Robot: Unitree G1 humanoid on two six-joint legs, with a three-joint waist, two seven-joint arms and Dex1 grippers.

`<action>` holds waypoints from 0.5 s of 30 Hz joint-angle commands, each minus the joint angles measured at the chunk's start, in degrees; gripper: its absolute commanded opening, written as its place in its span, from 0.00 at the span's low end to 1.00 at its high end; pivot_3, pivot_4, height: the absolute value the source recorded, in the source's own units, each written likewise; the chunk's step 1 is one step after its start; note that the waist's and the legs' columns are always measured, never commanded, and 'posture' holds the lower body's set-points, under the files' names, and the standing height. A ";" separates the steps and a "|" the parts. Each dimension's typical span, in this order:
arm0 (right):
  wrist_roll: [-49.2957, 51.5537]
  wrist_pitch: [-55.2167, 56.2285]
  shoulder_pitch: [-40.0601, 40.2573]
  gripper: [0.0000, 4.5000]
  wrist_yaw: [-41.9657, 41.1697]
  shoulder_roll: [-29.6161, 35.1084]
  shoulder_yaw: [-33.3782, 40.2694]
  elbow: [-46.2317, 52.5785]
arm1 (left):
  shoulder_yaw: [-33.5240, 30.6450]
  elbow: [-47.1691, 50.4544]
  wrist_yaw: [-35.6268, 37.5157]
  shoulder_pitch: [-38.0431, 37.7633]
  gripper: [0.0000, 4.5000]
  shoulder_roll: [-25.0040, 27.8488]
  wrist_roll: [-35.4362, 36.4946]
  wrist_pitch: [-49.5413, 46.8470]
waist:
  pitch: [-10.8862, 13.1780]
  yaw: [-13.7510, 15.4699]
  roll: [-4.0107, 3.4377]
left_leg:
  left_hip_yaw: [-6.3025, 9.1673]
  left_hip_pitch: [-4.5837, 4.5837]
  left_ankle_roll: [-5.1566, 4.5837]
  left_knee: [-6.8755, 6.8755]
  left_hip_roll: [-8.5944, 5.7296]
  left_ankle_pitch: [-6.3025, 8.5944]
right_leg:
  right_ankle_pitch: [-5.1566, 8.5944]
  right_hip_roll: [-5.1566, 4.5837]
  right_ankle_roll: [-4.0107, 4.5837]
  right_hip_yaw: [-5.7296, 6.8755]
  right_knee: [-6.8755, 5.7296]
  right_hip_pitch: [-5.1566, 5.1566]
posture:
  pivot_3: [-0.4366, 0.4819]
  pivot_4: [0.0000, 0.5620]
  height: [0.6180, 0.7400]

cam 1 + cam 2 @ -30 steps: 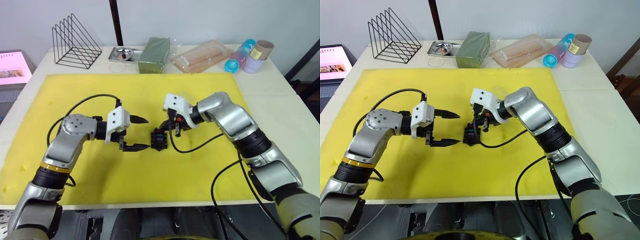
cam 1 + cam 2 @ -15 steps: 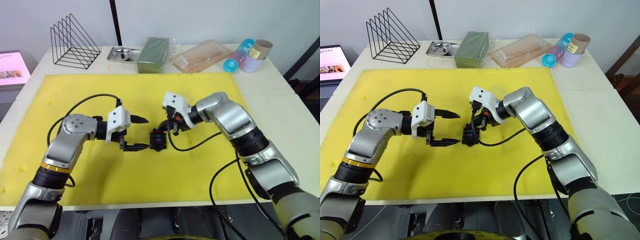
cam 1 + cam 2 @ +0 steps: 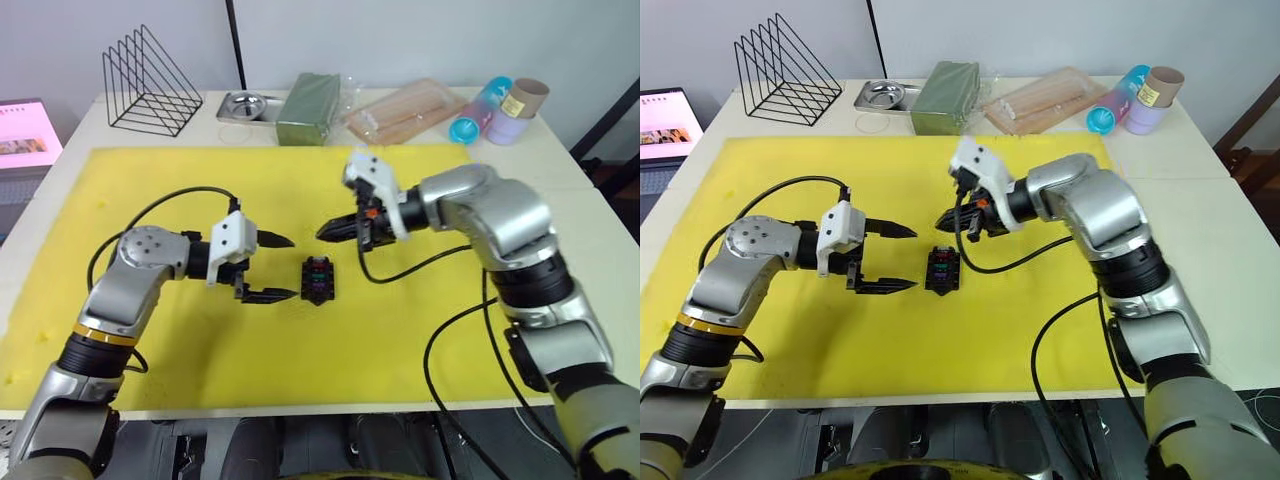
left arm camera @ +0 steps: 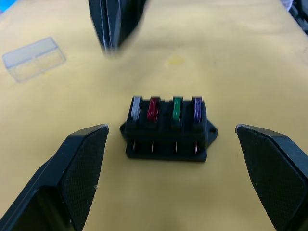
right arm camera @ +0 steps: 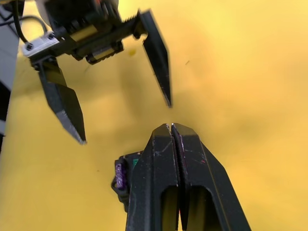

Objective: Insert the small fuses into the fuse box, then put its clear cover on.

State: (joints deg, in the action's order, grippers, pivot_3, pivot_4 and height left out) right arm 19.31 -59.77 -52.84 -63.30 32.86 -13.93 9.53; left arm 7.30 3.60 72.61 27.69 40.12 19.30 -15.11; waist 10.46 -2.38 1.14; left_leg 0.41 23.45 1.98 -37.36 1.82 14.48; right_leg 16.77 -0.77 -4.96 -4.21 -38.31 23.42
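Note:
The black fuse box (image 3: 318,279) lies on the yellow mat (image 3: 200,380), between my two grippers. Four small fuses stand side by side in its top: pale grey (image 4: 136,108), red (image 4: 153,109), green (image 4: 177,109) and purple (image 4: 197,109). The clear cover (image 4: 33,58) lies on the mat, apart from the box on its far side. My left gripper (image 3: 291,267) is open just left of the box, its fingers pointing at it without touching. My right gripper (image 3: 324,233) is shut on nothing and hangs above and behind the box.
Along the table's back edge stand a black wire rack (image 3: 150,80), a metal dish (image 3: 245,105), a dark green block (image 3: 308,108), a clear bag of sticks (image 3: 405,112) and lying tubes (image 3: 500,110). A lit screen (image 3: 25,130) sits at the far left.
My right gripper has lifted off the fuse box and drawn back up and away from it. The box now stands uncovered; the left gripper has stayed put.

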 commanded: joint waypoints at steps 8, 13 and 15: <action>4.06 8.14 19.11 0.23 -1.37 19.62 16.93 14.88 | -8.27 4.35 1.57 -4.81 1.00 12.14 5.20 -10.46 | 0.03 -0.10 0.02 | -0.05 0.01 0.00 0.07 0.01 0.00 | 0.01 -0.02 0.00 -0.03 0.08 0.01 | 0.48 0.27 1.00; 5.52 12.11 29.53 0.62 -2.92 25.78 24.33 15.53 | -10.89 2.76 2.83 -6.14 1.00 15.24 5.53 -10.07 | 0.04 -0.13 0.02 | -0.13 -0.01 0.00 0.06 0.00 0.00 | 0.02 0.03 0.01 -0.03 0.09 -0.01 | 0.48 0.27 1.00; 5.03 14.00 33.18 0.79 -3.43 27.72 26.53 15.45 | -11.53 1.84 3.07 -6.34 1.00 15.68 5.67 -9.46 | 0.04 -0.06 0.02 | -0.14 -0.03 0.00 0.06 0.00 0.00 | 0.02 0.04 0.01 -0.06 0.10 -0.02 | 0.48 0.27 1.00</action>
State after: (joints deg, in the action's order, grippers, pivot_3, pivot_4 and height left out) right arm 23.93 -47.72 -20.40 -66.18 58.99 9.12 23.57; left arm -1.72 5.56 75.20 21.39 54.89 24.33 -25.46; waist 10.50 -2.44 1.16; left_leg 0.25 23.43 1.98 -37.30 1.82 14.48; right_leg 16.79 -0.72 -4.95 -4.26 -38.21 23.40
